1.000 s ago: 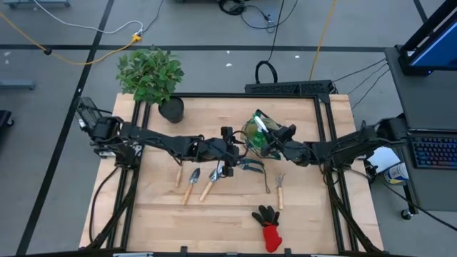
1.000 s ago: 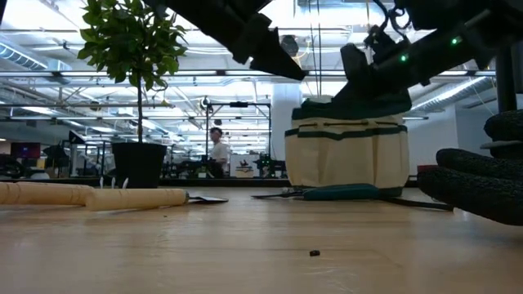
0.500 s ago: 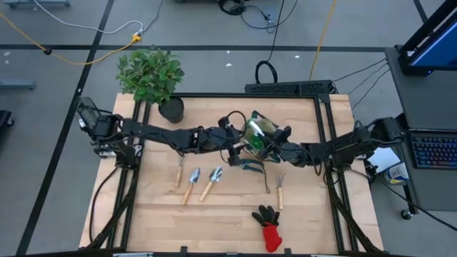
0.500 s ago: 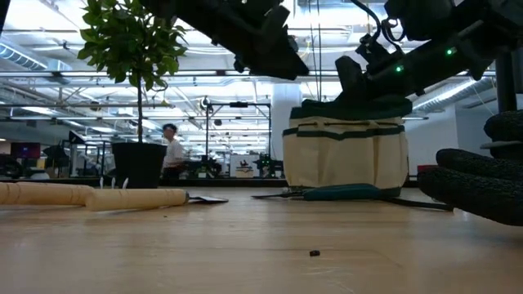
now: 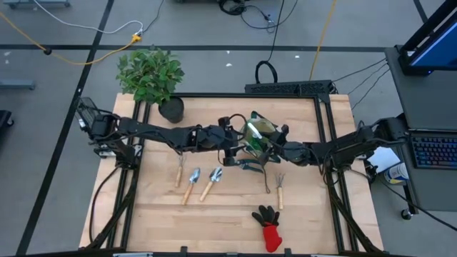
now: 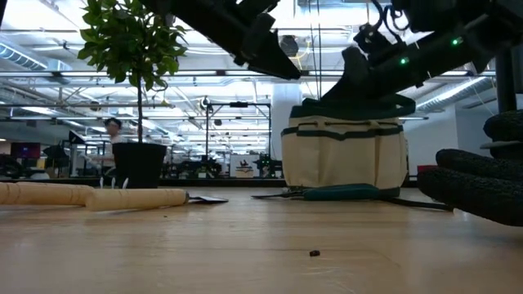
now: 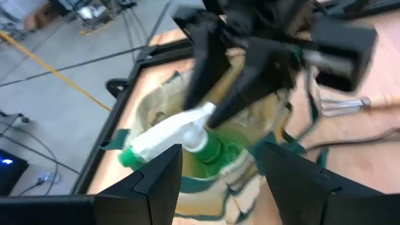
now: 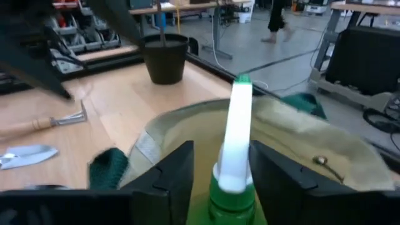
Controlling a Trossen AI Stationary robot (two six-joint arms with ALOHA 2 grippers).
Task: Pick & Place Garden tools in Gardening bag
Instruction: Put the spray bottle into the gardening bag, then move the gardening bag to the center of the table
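The gardening bag [image 5: 248, 133] stands on its base at the table's middle, tan inside with green trim [image 6: 343, 155]. A green-and-white spray bottle [image 8: 240, 119] stands tilted inside it, head up. My right gripper [image 8: 220, 149] is open over the bag, one finger on each side of the bottle's neck. My left gripper [image 7: 222, 153] hangs open above the bag's left rim [image 5: 232, 141], with nothing between its fingers. Three wooden-handled tools [image 5: 193, 182], dark shears [image 5: 251, 165], a small fork [image 5: 280, 189] and a black-and-red glove [image 5: 269, 227] lie flat on the table. My right gripper comes slanting down from the table's right, its fingers [image 8: 172, 181] on either side of the bottle's green neck [image 8: 232, 181]. I cannot tell whether they touch it. The bottle's lower part sits inside the bag.
A leafy plant [image 5: 151, 75] in a black pot [image 5: 171, 109] stands at the far left corner. The shears lie right against the bag's near side. Bare wood lies toward the near edge, left of the glove.
My left gripper has moved a little toward the far edge, by the bag's left rim. My right gripper has eased a little toward the table's left over the bag, with the bottle staying in the bag.
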